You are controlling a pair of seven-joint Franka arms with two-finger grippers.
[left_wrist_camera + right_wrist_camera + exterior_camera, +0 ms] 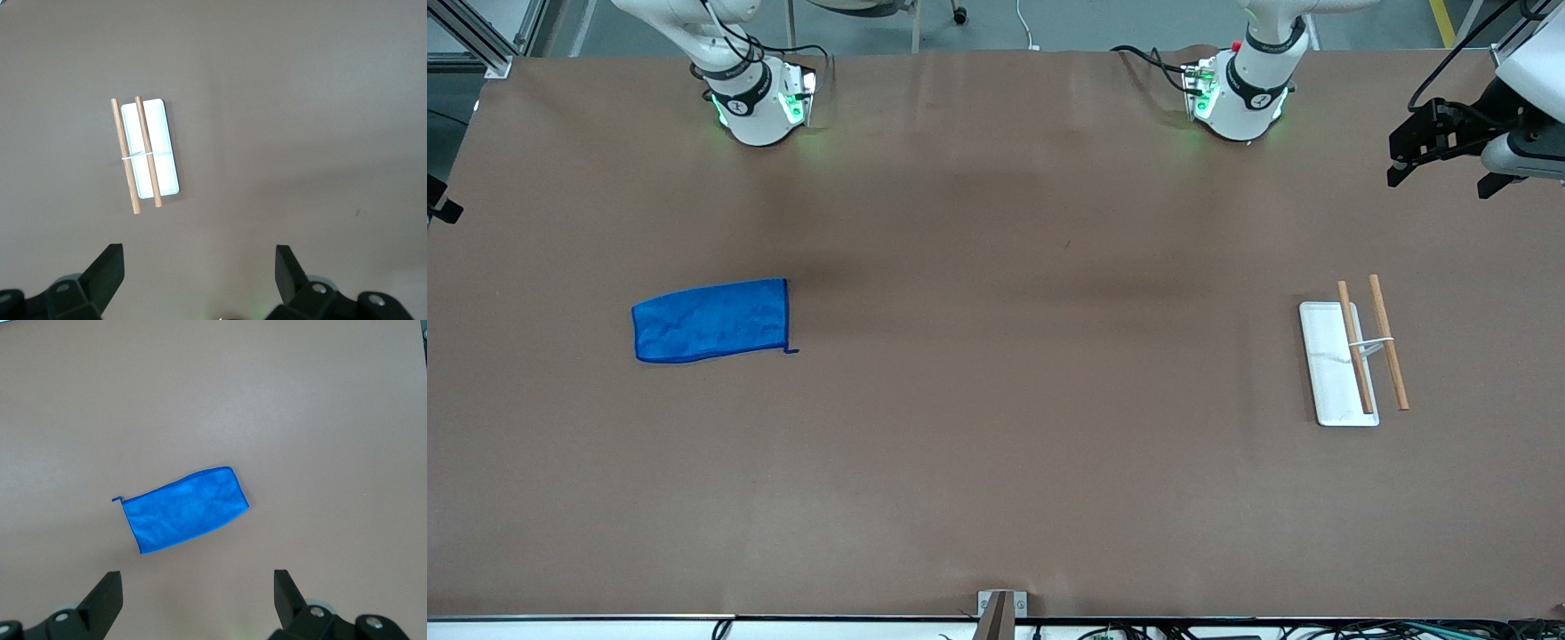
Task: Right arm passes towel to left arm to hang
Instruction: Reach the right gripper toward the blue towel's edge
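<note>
Towel [711,320] lies flat on the brown table [996,444] in the front view, toward the right arm's end, a short thread at one corner; toward the left arm's end stands a white rack [1336,363] with two wooden rods [1389,341]. The left gripper [1440,164] hangs over that end's edge, its fingers apart and holding nothing. No brand or writing can be read. In the left wrist view, the left gripper [199,267] is spread wide, empty, above the rack [160,143]. In the right wrist view, the right gripper [197,590] is likewise spread and empty above the towel [185,509].
</note>
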